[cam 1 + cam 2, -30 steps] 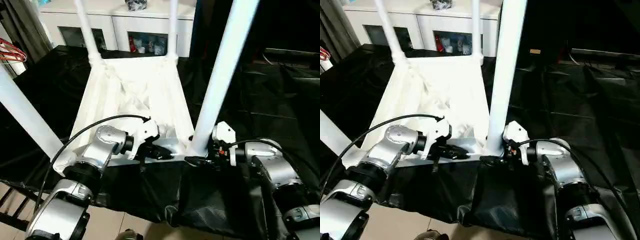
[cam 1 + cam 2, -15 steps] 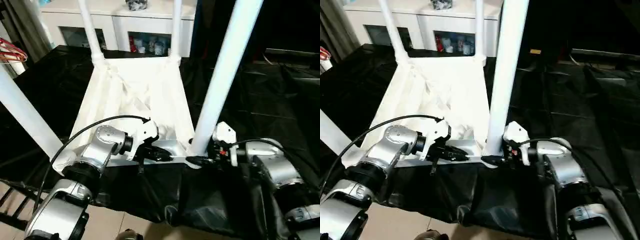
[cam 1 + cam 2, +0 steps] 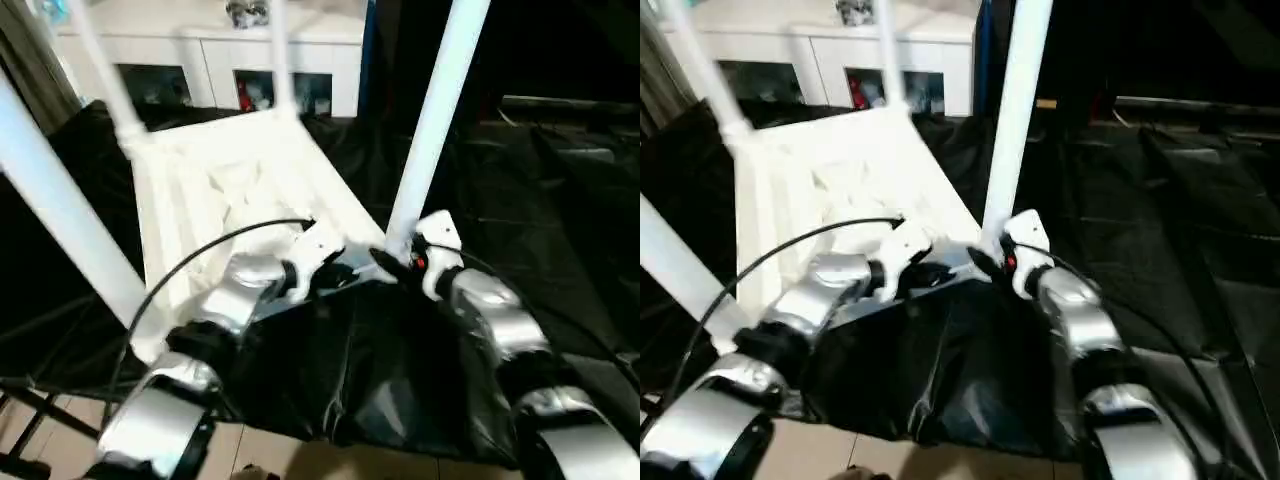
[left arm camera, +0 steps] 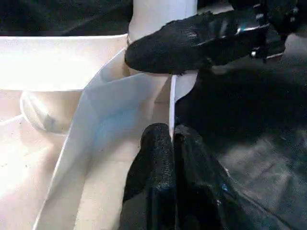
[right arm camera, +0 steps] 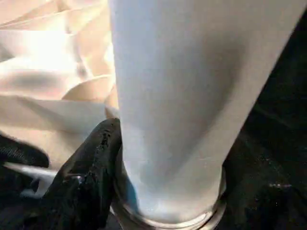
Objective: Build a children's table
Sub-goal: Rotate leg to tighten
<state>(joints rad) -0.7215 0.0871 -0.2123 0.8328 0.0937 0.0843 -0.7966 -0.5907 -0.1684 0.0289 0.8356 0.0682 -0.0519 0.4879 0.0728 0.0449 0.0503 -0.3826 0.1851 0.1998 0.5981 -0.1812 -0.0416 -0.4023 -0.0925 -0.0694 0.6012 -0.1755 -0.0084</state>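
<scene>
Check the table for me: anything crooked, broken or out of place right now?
Nothing stands out. The upside-down tabletop lies on the black cloth with legs seated in its corner sockets; the near right leg stands straight. The left gripper pinches the near rim; the right gripper is at that leg's base.

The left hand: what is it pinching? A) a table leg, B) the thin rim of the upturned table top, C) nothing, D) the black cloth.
B: in the left wrist view, the left hand has its fingers closed on the white rim of the table top.
</scene>
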